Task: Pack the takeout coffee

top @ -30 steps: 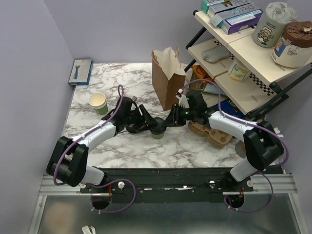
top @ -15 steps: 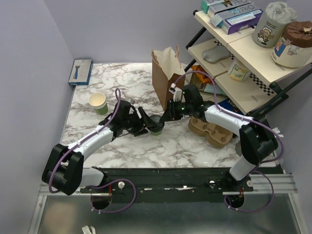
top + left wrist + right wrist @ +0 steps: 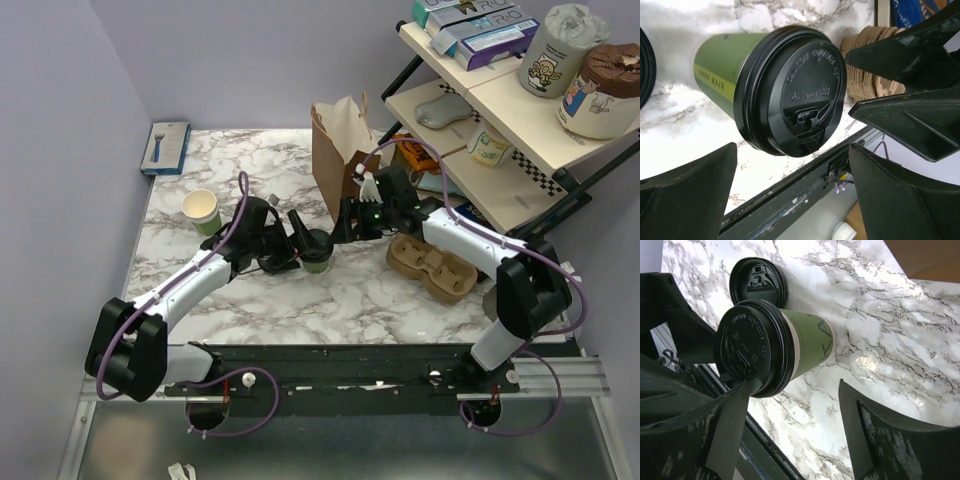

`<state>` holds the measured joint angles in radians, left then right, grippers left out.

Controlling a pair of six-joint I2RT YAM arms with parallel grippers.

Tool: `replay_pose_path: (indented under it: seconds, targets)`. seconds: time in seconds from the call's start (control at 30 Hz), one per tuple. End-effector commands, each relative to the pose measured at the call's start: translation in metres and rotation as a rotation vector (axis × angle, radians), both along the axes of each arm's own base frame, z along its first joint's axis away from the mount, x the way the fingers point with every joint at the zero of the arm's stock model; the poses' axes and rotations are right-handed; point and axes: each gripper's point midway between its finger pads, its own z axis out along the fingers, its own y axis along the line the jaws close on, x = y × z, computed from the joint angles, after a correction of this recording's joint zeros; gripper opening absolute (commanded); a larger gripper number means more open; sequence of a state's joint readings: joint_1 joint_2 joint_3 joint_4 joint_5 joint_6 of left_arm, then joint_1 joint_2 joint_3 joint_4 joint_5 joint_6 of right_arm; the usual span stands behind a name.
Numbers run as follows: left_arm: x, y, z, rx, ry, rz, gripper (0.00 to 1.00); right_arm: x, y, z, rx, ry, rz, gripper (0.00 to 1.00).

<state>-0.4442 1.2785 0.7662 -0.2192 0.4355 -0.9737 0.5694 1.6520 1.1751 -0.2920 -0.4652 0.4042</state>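
Marble table [image 3: 380, 300] carries the takeout coffee [image 3: 316, 250] upright, just short of the brown paper bag [image 3: 340, 160] — a little nearer it than a second ago, the right arm having crept that way with it. Left gripper [image 3: 792, 147] and right gripper [image 3: 792, 385] flank the cup with jaws spread, neither clamped on it. So the cup looks nudged, not held — a firm grasp and a lift into the bag remain
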Motion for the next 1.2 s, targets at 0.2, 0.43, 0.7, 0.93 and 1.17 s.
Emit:
replay_pose_path:
  seconds: [0.2,0.43,0.7,0.93,1.17]
  targets:
    - [0.027,0.029,0.005,0.037,-0.028,0.068,0.99,-0.003,0.015,0.022,0.134,0.084,-0.074,0.80]
    - [0.040,0.025,0.001,0.023,-0.017,0.056,0.99,-0.001,0.019,0.011,0.132,0.125,-0.094,0.78]
    - [0.039,0.019,-0.013,-0.002,0.016,0.037,0.97,-0.010,0.031,-0.011,0.136,0.211,-0.071,0.65]
    - [0.036,0.011,-0.015,-0.064,0.038,0.027,0.88,-0.022,0.030,-0.031,0.121,0.275,-0.073,0.41]
    - [0.032,0.004,-0.026,-0.102,0.080,0.007,0.63,-0.024,0.030,-0.038,0.125,0.293,-0.075,0.28]
